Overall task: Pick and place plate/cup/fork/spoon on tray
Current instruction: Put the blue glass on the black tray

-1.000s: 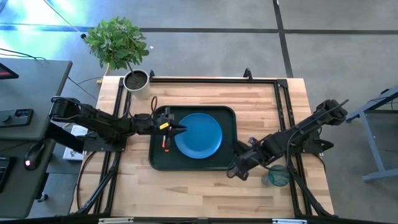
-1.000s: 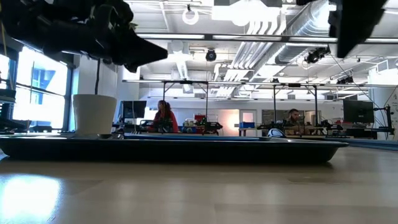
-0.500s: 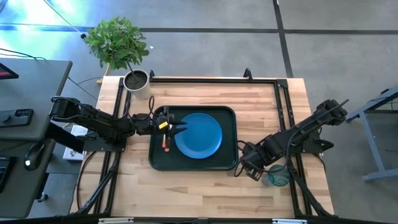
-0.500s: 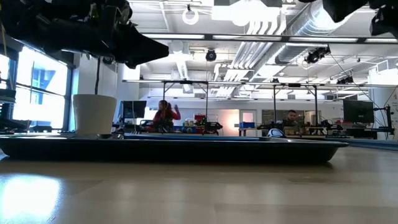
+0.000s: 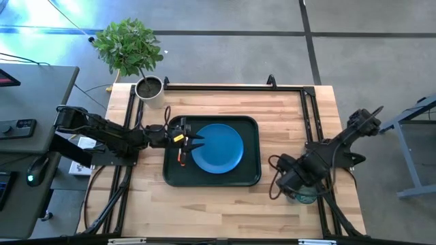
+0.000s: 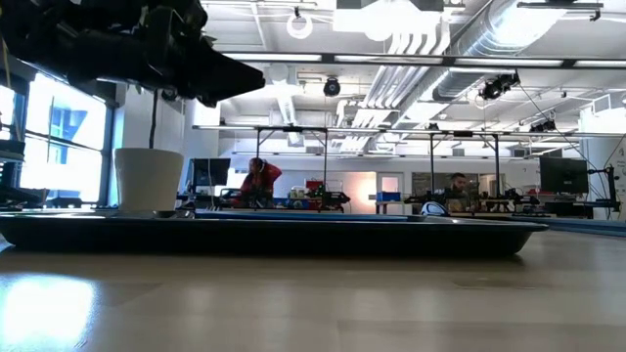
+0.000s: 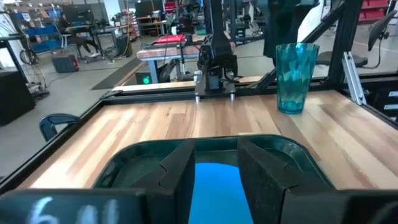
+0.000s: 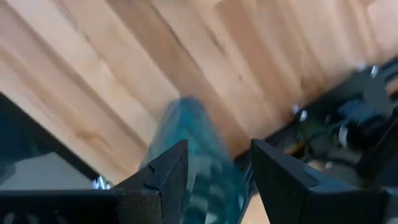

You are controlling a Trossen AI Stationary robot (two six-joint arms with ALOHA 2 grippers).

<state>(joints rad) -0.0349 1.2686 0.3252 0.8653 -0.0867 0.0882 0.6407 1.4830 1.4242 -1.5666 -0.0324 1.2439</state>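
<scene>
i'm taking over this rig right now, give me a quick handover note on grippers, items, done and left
Left gripper: open, empty, hovering over the left part of the tray, beside the plate.
Right gripper: open, nothing held, over the table right of the tray, with the cup showing between its fingers in its wrist view.
Cup: upright on the wood off the tray's right side, not gripped.
Done: plate on the tray; an orange-handled utensil lies on the tray left of the plate, fork or spoon I cannot tell.
Left: grasp the cup and set it on the tray; the other utensil is not in view, locate it first.
</scene>
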